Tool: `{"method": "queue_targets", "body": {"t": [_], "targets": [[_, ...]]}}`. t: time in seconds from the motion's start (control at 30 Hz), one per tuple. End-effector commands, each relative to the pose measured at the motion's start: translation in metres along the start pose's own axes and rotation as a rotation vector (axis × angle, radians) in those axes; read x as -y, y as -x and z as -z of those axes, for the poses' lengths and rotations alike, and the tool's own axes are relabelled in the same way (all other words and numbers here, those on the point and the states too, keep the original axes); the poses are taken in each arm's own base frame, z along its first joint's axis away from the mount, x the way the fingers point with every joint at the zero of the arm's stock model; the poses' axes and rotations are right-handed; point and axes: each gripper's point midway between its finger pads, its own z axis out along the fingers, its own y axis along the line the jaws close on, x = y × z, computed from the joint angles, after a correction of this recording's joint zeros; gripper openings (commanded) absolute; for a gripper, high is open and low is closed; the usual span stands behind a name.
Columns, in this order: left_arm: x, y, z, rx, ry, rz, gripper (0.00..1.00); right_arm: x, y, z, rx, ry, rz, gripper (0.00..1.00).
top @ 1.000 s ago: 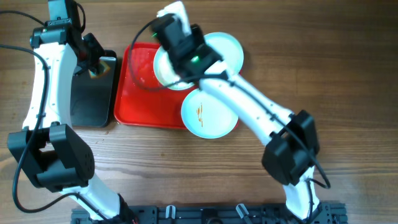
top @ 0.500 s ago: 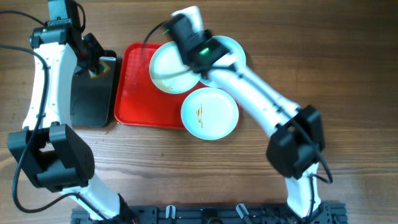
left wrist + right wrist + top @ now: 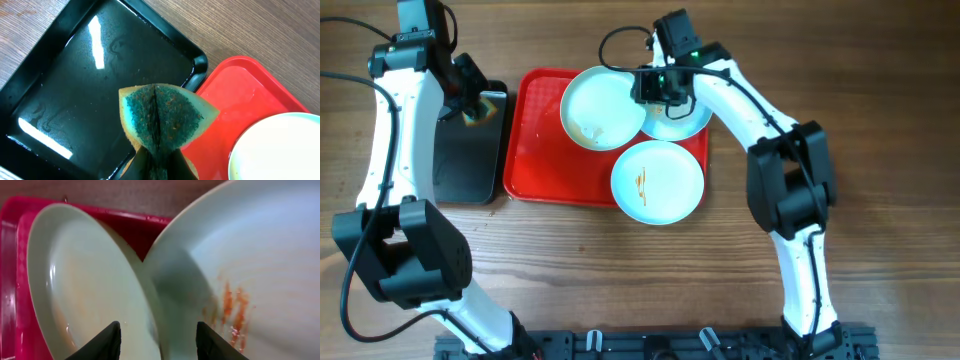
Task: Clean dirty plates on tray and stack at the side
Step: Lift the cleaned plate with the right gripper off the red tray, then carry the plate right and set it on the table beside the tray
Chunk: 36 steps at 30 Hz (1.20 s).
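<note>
Pickup step: right tool (image 3: 157,341), open, straddles the rim of a smeared plate (image 3: 603,107) on the red tray (image 3: 535,150), counter's far edge; left tool (image 3: 157,165) pinches a sponge (image 3: 160,117). Next: close.

Left pincer (image 3: 157,161) clamped tight on a folded sponge (image 3: 161,117), green scrub face up and flecked brown, yellow edges showing. It hangs over the black tray (image 3: 75,85), which is glossy and wet. Just beside that sits the red tray (image 3: 240,95), a white plate (image 3: 280,150) peeking in at lower right. Wooden surface (image 3: 260,30) beyond.
</note>
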Motion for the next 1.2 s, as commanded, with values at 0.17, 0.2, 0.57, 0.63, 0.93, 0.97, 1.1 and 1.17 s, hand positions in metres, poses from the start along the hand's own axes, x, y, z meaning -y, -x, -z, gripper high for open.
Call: {"method": "queue_targets", "body": {"t": [0.17, 0.2, 0.57, 0.63, 0.93, 0.97, 1.1, 1.17], "targets": [[-0.001, 0.000, -0.001, -0.004, -0.006, 0.019, 0.05, -0.009, -0.017, -0.024, -0.079, 0.104, -0.023, 0.25], [-0.001, 0.000, -0.001, -0.004, -0.006, 0.020, 0.05, -0.009, -0.017, -0.024, -0.079, 0.105, -0.023, 0.19], [-0.001, 0.001, -0.001, 0.000, -0.008, 0.020, 0.06, -0.045, 0.000, 0.016, 0.004, 0.141, 0.058, 0.04], [-0.001, 0.001, -0.001, 0.000, -0.008, 0.020, 0.05, -0.055, 0.008, 0.031, 0.079, 0.057, 0.110, 0.04], [0.000, 0.002, -0.001, 0.003, -0.009, 0.020, 0.05, -0.102, 0.006, 0.092, 0.521, -0.716, 0.470, 0.04], [0.000, 0.002, -0.001, 0.003, -0.009, 0.020, 0.05, -0.109, 0.004, 0.106, 0.594, -0.806, 0.478, 0.04], [0.000, 0.002, -0.001, 0.004, -0.009, 0.020, 0.05, -0.128, 0.002, 0.136, 0.715, -0.981, 0.545, 0.04], [0.000, 0.002, -0.001, 0.004, -0.009, 0.020, 0.05, -0.129, 0.002, 0.139, 0.719, -0.996, 0.558, 0.04]]}}
